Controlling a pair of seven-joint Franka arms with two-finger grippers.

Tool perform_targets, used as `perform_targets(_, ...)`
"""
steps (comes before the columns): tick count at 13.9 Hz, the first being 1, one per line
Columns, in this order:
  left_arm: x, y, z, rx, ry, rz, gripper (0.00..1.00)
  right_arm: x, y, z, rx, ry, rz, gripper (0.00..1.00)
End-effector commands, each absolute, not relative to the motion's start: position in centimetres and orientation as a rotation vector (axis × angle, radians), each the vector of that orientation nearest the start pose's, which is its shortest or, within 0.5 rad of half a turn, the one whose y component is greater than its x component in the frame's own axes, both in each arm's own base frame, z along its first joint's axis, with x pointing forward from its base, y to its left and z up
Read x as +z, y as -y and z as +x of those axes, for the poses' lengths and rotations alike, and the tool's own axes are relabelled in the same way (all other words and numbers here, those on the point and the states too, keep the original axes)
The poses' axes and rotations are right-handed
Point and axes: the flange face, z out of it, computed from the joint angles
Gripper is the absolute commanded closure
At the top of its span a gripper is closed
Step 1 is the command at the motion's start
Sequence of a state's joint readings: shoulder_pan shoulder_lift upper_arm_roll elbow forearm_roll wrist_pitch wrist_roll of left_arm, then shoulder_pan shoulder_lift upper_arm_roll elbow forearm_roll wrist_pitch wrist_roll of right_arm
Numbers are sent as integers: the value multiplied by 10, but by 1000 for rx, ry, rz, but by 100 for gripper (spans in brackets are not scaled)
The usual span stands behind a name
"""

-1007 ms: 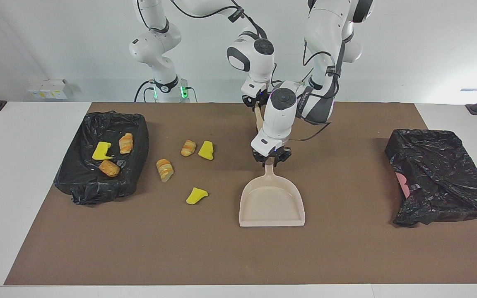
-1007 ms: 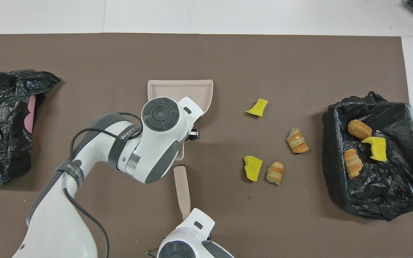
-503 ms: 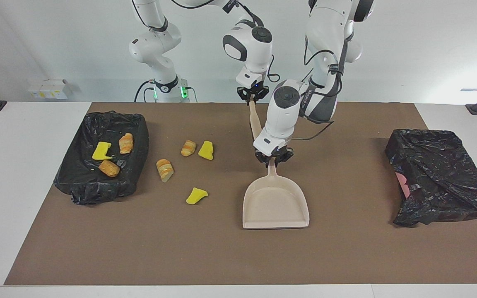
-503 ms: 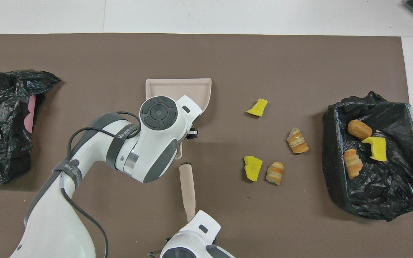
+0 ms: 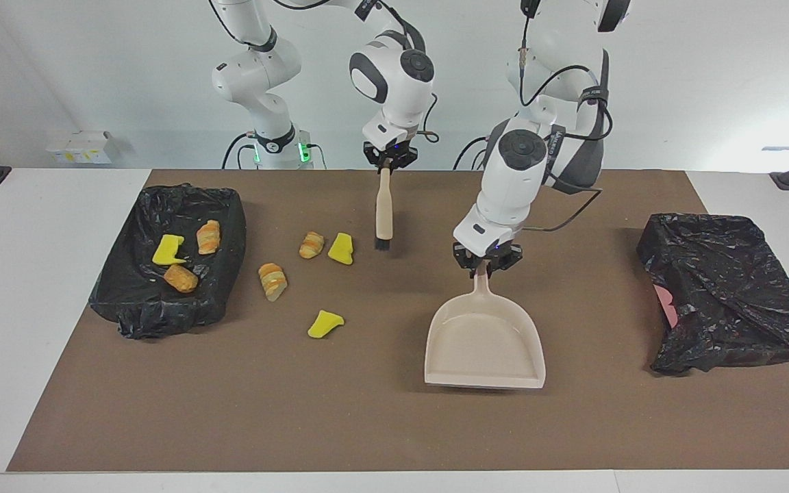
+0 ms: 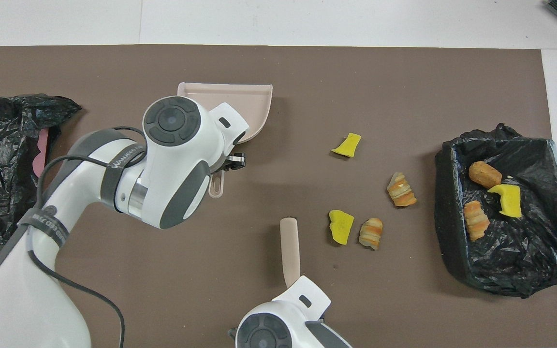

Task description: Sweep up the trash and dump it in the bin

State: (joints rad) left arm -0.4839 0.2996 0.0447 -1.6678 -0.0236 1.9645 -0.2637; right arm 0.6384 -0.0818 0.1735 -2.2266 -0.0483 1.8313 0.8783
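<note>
The left pincer (image 5: pixel 487 267), at centre frame in the facing view, gripped the dustpan (image 5: pixel 485 346) by its handle; the right pincer (image 5: pixel 386 163), upper centre, was clamped on the brush (image 5: pixel 383 213). Four pieces of trash (image 5: pixel 319 263) lay loose left of centre on the table (image 5: pixel 367 424), beside the bin (image 5: pixel 161 301). Both tools were in hand, so sweeping probably came next, which called for the pan set down beside the pieces.

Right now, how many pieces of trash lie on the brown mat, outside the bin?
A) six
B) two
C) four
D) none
C: four pieces lie on the mat, two yellow chunks and two bread-like lumps, while three more already sit in the black-lined bin at the right arm's end of the table.
</note>
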Motion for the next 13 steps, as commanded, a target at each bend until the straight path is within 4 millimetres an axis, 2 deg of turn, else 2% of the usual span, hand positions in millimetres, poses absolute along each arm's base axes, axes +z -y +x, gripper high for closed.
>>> perform_targets(1,448,242,598,55,-417,-3116,100,395,-312,342,201,-212,-3533,100)
perform_targets(4,455,202,614,92,-718,-3064,100,384,-263,372,258,-538,-3527,100)
perform_targets(5,454,194,616,104,-805,-3044,100,378,-247,378,283,-629,-3518,100)
perform_targets(7,453,183,621,101,-907,-3014,100,365,-220,382,357,-734,-3494,100)
perform_targets(8,453,182,622,96,-990,-2988,100,362,-214,380,389,-766,-3466,100)
perform_targets(10,454,182,624,71,-1197,-2913,100,354,-212,375,465,-795,-3390,100)
perform_targets(13,457,182,624,81,-1481,-2725,100,330,-243,367,529,-783,-3289,100)
